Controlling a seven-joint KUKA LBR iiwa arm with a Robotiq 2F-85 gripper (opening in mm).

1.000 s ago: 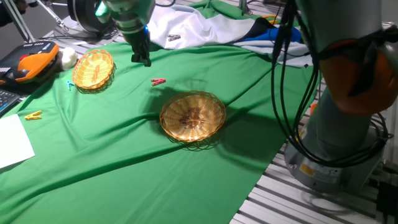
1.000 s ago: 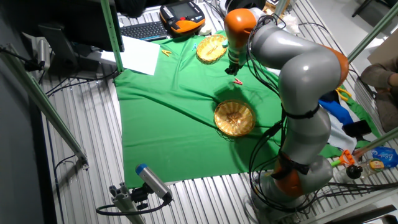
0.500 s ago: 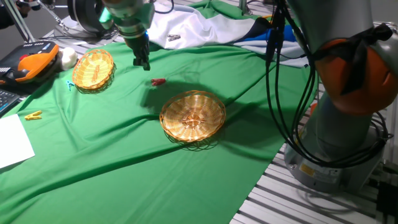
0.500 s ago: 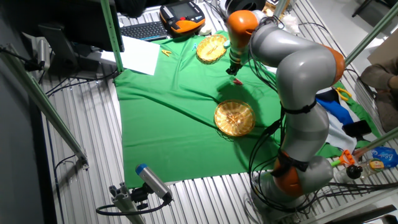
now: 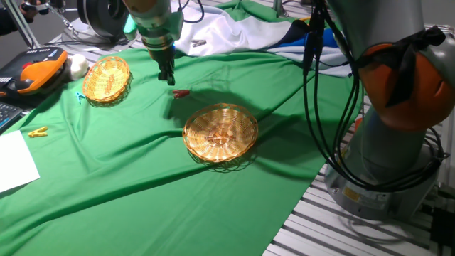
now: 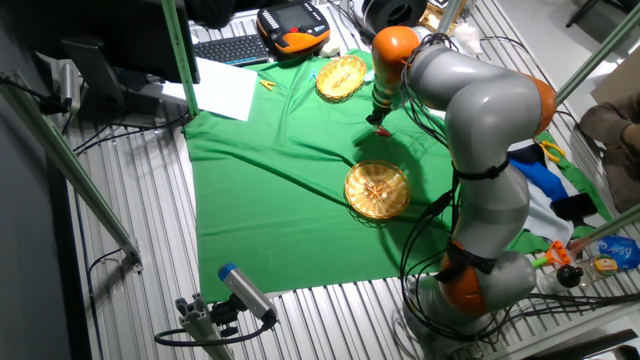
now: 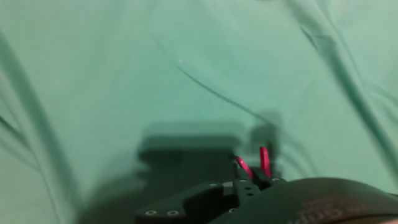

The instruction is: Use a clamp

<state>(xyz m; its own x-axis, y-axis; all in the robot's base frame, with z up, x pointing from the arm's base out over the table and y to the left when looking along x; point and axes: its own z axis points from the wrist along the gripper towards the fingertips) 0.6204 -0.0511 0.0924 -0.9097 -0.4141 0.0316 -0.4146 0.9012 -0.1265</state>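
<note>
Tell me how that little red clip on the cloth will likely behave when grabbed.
The red clip looks tiny beside the wicker basket, so it is probably very light. Lying on the soft, wrinkled green cloth, it may skid or twist if the tool nudges it.

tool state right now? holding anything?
Tool: cannot be told whether open or closed; it hangs just above the tiny red clothespin-style clamp lying on the green cloth, nothing visibly gripped.
</note>
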